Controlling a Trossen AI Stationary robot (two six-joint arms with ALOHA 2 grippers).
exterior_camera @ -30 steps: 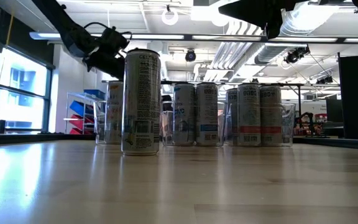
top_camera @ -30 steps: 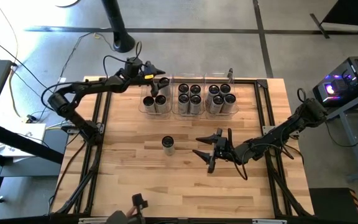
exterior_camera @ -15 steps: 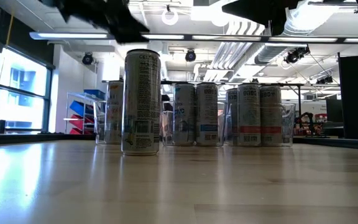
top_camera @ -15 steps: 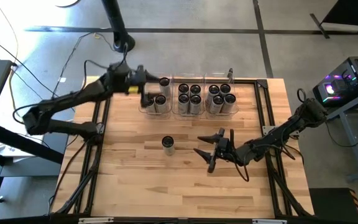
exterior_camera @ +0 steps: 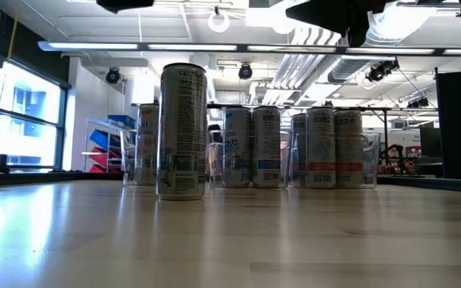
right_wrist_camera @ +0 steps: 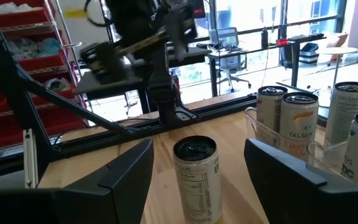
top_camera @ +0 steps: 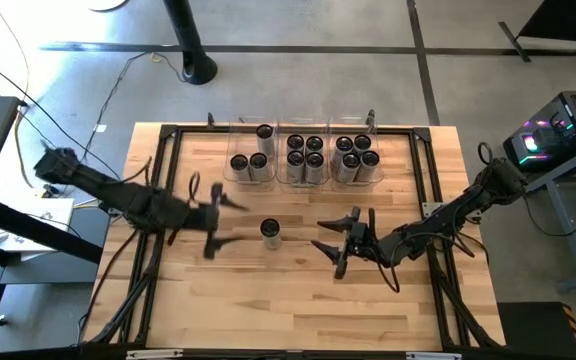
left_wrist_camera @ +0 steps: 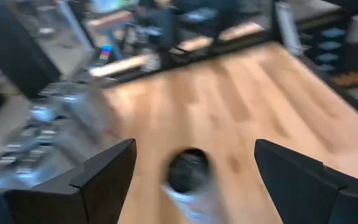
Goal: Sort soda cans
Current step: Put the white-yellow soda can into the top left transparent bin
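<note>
High view: left gripper [top_camera: 216,220] (fingers wide) has swung from bins [top_camera: 303,160] to lone can [top_camera: 270,232]

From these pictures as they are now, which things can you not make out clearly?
- Lone can: blurred by motion in the left wrist view; label unreadable.
- Rear cans in the bins: hidden behind front cans in the low view.
- Left gripper: smeared in the high view.
- Right gripper: cut off by the top edge in the low view.
</note>
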